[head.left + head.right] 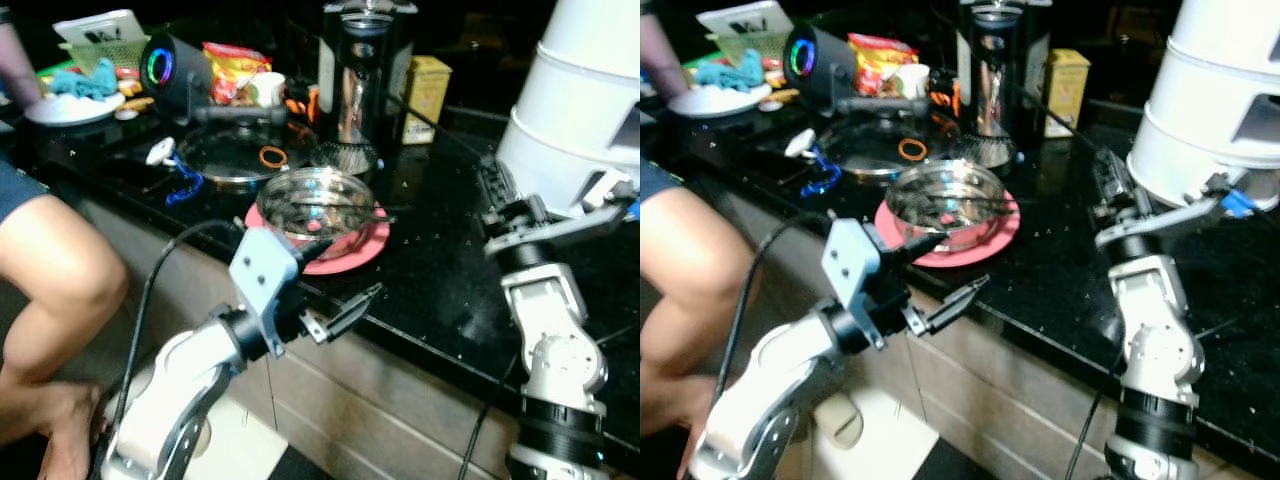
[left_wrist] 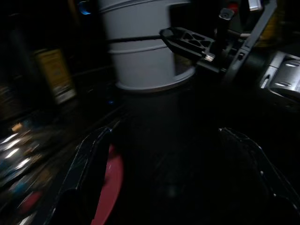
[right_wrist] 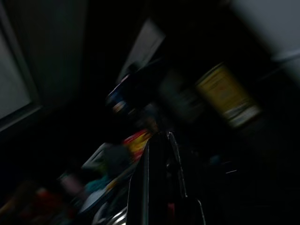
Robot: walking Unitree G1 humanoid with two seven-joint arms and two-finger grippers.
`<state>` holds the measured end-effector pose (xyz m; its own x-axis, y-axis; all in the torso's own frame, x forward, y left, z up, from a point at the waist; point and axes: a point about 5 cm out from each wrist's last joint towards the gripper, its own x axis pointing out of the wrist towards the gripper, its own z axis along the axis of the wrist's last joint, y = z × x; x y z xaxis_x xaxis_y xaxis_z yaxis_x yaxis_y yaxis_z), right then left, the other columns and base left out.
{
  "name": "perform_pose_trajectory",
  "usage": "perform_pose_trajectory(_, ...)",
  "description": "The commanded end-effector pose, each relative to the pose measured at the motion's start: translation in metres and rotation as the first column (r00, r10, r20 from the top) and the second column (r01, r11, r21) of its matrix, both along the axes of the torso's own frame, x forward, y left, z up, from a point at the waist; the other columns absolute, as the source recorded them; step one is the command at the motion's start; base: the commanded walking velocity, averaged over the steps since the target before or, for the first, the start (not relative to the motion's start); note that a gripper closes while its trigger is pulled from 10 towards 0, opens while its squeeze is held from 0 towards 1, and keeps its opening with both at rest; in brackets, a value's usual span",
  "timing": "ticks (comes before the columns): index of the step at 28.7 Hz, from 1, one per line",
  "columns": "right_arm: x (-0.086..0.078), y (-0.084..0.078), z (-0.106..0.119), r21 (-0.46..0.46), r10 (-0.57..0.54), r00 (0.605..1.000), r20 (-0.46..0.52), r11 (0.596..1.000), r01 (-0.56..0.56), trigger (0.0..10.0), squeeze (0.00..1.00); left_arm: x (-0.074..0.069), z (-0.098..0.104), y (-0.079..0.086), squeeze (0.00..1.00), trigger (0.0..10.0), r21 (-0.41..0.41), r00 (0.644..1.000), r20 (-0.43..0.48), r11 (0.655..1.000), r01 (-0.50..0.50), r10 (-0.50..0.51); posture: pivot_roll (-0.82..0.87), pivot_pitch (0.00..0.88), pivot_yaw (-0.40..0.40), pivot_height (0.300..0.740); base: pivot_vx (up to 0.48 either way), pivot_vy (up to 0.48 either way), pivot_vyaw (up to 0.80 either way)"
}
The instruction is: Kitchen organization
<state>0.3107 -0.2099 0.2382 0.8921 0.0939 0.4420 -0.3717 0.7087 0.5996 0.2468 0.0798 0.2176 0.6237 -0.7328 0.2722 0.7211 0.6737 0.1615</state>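
The left gripper (image 1: 940, 270) hangs at the counter (image 1: 1060, 260) edge, fingers wide, just before the steel bowl (image 1: 945, 205) on its pink plate (image 1: 992, 237). The right gripper (image 1: 1108, 180) (finger state unclear) moves above the counter beside the white tub (image 1: 1200, 110).
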Motion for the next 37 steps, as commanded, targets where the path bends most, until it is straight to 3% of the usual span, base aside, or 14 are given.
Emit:
perform_pose_trajectory(1, 0.001, -0.005, -0.002, -0.005, -0.025, 1.0, -0.014, 1.0, 0.025, 10.0, 0.0, 0.002, -0.001, 0.0, 0.0, 10.0, 0.015, 1.0, -0.007, 1.0, -0.011, 0.012, -0.04, 0.0, 0.004, 0.74, 0.0, 0.0, -0.8)
perform_pose_trajectory(5, 0.0, -0.006, -0.001, -0.015, -0.029, 0.999, -0.014, 0.999, 0.029, 10.0, 0.0, 0.01, 0.002, 0.006, 0.0, 10.0, 0.066, 0.993, 0.039, 0.992, -0.112, 0.109, -0.04, 0.0, 0.004, 0.74, 0.0, 0.0, -0.8)
perform_pose_trajectory(12, 0.0, -0.006, 0.0, -0.048, -0.028, 1.0, -0.012, 0.998, 0.027, 10.0, 0.0, 0.02, 0.009, 0.012, 0.0, 10.0, 0.132, 0.982, 0.101, 0.976, -0.174, 0.162, -0.04, 0.0, 0.003, 0.74, 0.0, 0.0, -0.8)
perform_pose_trajectory(14, -0.001, -0.004, 0.0, -0.065, -0.017, 1.0, -0.008, 0.998, 0.016, 10.0, 0.0, 0.028, 0.008, 0.018, 0.0, 10.0, 0.215, 0.968, 0.147, 0.949, -0.232, 0.203, -0.05, 0.0, 0.004, 0.74, 0.0, 0.0, -0.8)
perform_pose_trajectory(18, -0.001, -0.002, 0.0, -0.085, -0.01, 1.0, -0.006, 0.996, 0.009, 10.0, 0.0, 0.037, 0.008, 0.027, 0.0, 10.0, 0.266, 0.953, 0.177, 0.921, -0.285, 0.244, -0.05, 0.0, 0.005, 0.74, 0.0, 0.0, -0.8)
perform_pose_trajectory(20, -0.003, 0.0, 0.0, -0.097, -0.006, 1.0, -0.003, 0.995, 0.005, 10.0, 0.0, 0.052, 0.011, 0.042, 0.0, 10.0, 0.305, 0.925, 0.214, 0.877, -0.37, 0.315, -0.06, 0.0, 0.005, 0.74, 0.0, 0.0, -0.39)
perform_pose_trajectory(24, -0.004, 0.004, 0.0, -0.124, 0.014, 1.0, 0.002, 0.992, -0.013, 10.0, 0.0, 0.064, 0.014, 0.05, 0.0, 10.0, 0.352, 0.907, 0.247, 0.84, -0.413, 0.342, -0.06, 0.0, 0.006, 0.74, 0.0, 0.0, 0.0)
perform_pose_trajectory(27, -0.006, 0.008, 0.001, -0.145, 0.035, 0.999, 0.008, 0.989, -0.034, 10.0, 0.0, 0.071, 0.013, 0.054, 0.0, 10.0, 0.387, 0.903, 0.249, 0.819, -0.424, 0.35, -0.07, 0.0, 0.009, 0.74, 0.0, 0.0, 0.0)
perform_pose_trajectory(29, -0.01, 0.014, 0.004, -0.184, 0.072, 0.997, 0.019, 0.981, -0.067, 10.0, 0.0, 0.079, 0.008, 0.057, 0.0, 10.0, 0.477, 0.913, 0.224, 0.779, -0.407, 0.34, -0.07, 0.0, 0.01, 0.74, 0.0, 0.0, 0.0)
perform_pose_trajectory(31, -0.01, 0.014, 0.004, -0.19, 0.076, 0.997, 0.021, 0.979, -0.07, 10.0, 0.0, 0.08, 0.007, 0.057, 0.0, 10.0, 0.489, 0.915, 0.22, 0.774, -0.403, 0.337, -0.07, 0.0, 0.011, 0.74, 0.0, 0.0, 0.0)
perform_pose_trajectory(34, -0.011, 0.014, 0.005, -0.194, 0.075, 0.997, 0.022, 0.979, -0.069, 10.0, 0.0, 0.083, -0.001, 0.059, 0.0, 10.0, 0.585, 0.923, 0.193, 0.716, -0.38, 0.333, -0.08, 0.0, 0.017, 0.74, 0.0, 0.0, 0.0)
perform_pose_trajectory(37, -0.011, 0.014, 0.006, -0.192, 0.074, 0.997, 0.026, 0.979, -0.068, 10.0, 0.0, 0.083, -0.003, 0.059, 0.0, 10.0, 0.591, 0.927, 0.183, 0.718, -0.369, 0.326, -0.08, 0.0, 0.017, 0.74, 0.0, 0.0, 0.0)
